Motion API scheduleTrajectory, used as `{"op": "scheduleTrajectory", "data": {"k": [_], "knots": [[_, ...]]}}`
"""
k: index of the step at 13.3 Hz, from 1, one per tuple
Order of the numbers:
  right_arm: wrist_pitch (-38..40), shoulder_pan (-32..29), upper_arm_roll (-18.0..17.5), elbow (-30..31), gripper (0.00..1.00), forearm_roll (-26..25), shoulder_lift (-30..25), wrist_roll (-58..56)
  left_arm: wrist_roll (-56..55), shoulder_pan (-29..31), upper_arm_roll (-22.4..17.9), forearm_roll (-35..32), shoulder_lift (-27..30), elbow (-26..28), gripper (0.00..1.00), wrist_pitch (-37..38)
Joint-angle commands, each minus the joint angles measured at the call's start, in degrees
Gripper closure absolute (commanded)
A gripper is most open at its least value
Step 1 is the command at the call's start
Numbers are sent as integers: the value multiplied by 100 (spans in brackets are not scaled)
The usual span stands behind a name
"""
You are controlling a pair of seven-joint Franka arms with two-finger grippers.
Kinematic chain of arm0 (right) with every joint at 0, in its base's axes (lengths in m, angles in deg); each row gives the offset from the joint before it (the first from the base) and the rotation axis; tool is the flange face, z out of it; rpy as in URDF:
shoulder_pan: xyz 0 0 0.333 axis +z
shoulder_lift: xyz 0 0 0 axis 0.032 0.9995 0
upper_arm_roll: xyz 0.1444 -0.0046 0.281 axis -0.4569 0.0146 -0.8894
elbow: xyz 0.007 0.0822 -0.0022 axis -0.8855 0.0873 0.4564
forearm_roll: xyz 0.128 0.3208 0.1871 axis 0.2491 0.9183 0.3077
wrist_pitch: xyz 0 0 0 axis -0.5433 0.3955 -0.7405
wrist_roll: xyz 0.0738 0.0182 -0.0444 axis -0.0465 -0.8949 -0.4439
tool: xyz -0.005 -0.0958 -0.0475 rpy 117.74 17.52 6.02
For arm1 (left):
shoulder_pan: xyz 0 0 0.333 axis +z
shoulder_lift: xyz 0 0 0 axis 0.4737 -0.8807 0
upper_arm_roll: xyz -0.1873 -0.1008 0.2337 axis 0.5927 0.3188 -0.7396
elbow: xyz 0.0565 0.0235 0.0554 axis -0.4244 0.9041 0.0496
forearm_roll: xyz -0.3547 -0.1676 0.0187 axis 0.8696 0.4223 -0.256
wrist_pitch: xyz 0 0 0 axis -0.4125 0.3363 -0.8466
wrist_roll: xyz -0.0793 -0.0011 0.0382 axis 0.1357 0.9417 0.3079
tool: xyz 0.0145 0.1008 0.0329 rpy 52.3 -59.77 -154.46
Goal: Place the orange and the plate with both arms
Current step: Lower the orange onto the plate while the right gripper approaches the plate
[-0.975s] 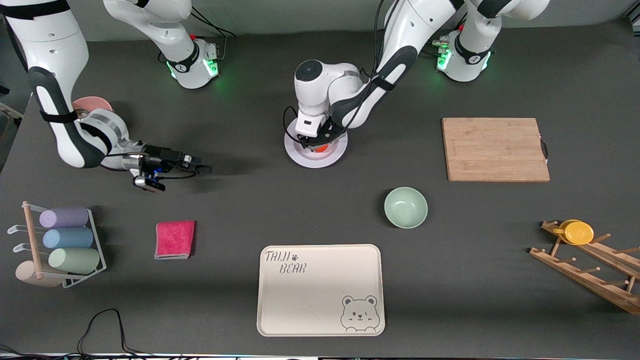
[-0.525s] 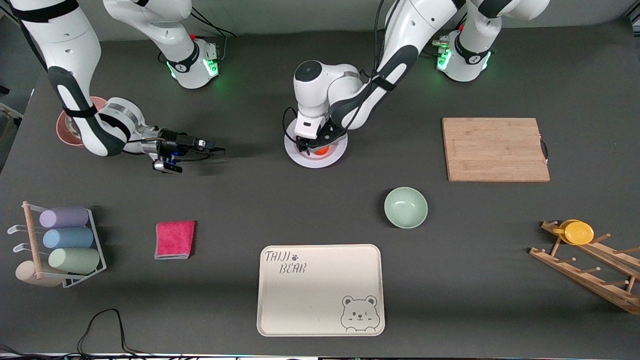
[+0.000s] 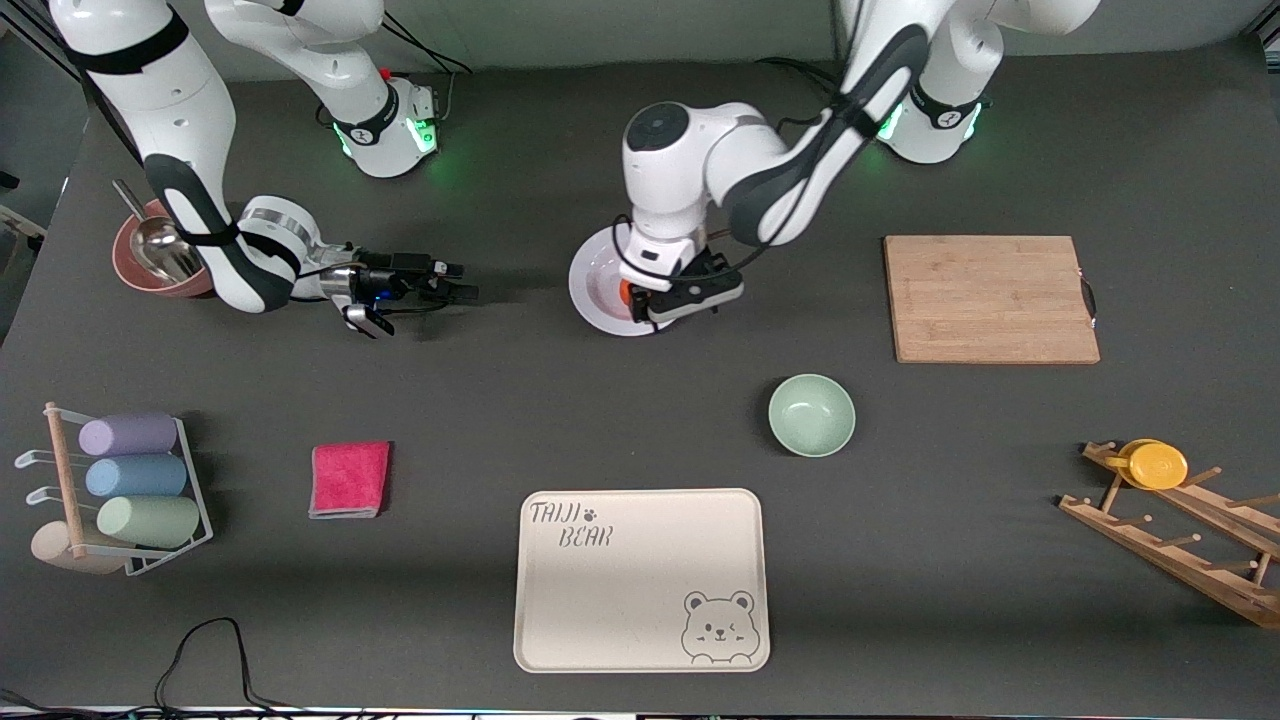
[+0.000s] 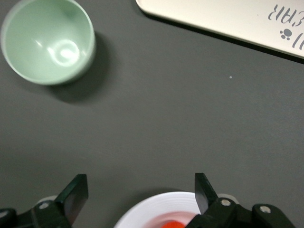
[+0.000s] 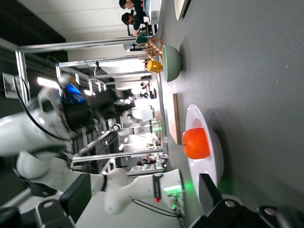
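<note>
Orange [image 5: 195,143] sits on the plate [image 3: 596,285], mid-table. Left gripper [image 4: 137,194] hangs over the plate's nearer edge, 2 fingers [image 4: 75,194] spread apart, empty. Right gripper [image 3: 462,281] low over the table beside the plate, toward the right arm's end, fingers [image 5: 78,194] apart.

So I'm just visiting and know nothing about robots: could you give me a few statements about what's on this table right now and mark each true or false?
1. The orange sits on the plate. True.
2. The left gripper is shut on the orange. False: its fingers are open, over the plate.
3. The right gripper holds the plate. False: it is open over bare table, apart from the plate.
4. The green bowl lies nearer the front camera than the plate. True.
5. The bear tray carries a cup. False: nothing lies on it.
</note>
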Motion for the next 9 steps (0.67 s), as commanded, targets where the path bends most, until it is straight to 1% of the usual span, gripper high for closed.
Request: {"op": "scheduleTrajectory", "data": {"k": [1, 2, 3, 4, 6, 7, 9], "knots": [[-65, 312, -297, -115, 0, 600, 308, -576, 2147, 834, 30, 1114, 1243, 664, 0, 376], [-65, 583, -333, -176, 0, 1003, 378, -733, 3026, 1168, 4, 1528, 1534, 638, 0, 779], [-74, 803, -333, -220, 0, 1259, 466, -882, 3670, 1536, -5, 1880, 1797, 638, 0, 1018], [-109, 945, -333, -308, 0, 1384, 562, -901, 4094, 1897, -5, 2145, 2070, 638, 0, 1247], [-284, 1261, -333, -414, 0, 1717, 651, -901, 4597, 2259, -57, 2191, 2370, 481, 0, 1923], [-285, 1350, -333, -466, 0, 1797, 721, -919, 4878, 2374, -206, 2191, 2502, 427, 0, 2135], [-329, 1508, -333, -528, 0, 1955, 844, -1103, 5746, 2410, -880, 2191, 2748, 392, 0, 2381]]}}
